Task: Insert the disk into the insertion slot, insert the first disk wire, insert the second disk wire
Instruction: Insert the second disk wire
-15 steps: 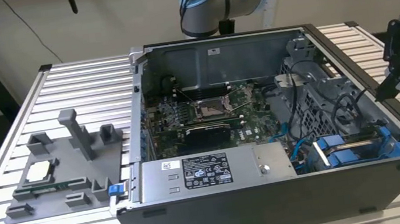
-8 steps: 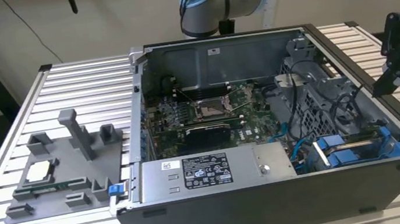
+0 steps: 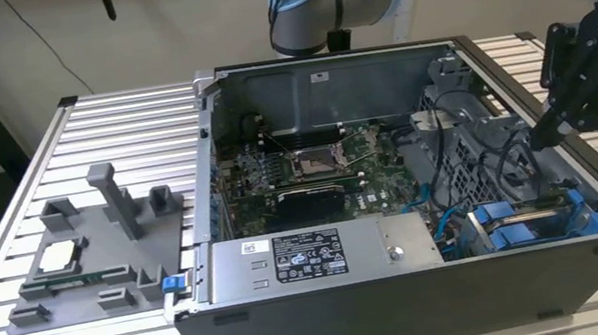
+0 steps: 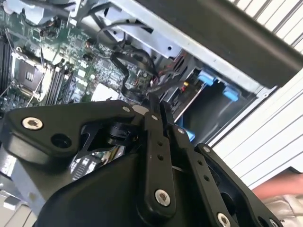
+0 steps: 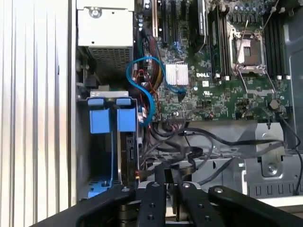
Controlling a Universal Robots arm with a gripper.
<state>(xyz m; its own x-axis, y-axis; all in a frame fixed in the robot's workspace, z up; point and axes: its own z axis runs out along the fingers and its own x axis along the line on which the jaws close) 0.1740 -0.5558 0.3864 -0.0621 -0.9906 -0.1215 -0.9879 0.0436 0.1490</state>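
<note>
The disk [image 3: 522,230] stands on edge in its blue carrier inside the insertion slot [image 3: 590,210], the grey bay at the case's near corner on the exterior view's right. The carrier's blue tabs [image 5: 126,120] show in both wrist views, as does a blue tab [image 4: 207,78]. My gripper [image 3: 540,136] hangs over the case's right side, just above the cable bundle behind the bay. Its fingers [image 5: 162,176] are pressed together, and a black wire [image 5: 191,154] runs into the tips. In the second wrist view the gripper [image 4: 158,105] meets the same wire [image 4: 135,61].
The labelled grey power-supply box [image 3: 323,253] lies along the case's front. Behind it is the motherboard with its CPU socket [image 3: 314,163]. A blue cable [image 5: 142,80] loops beside the bay. A grey fixture [image 3: 99,248] stands on the slatted table on the exterior view's left.
</note>
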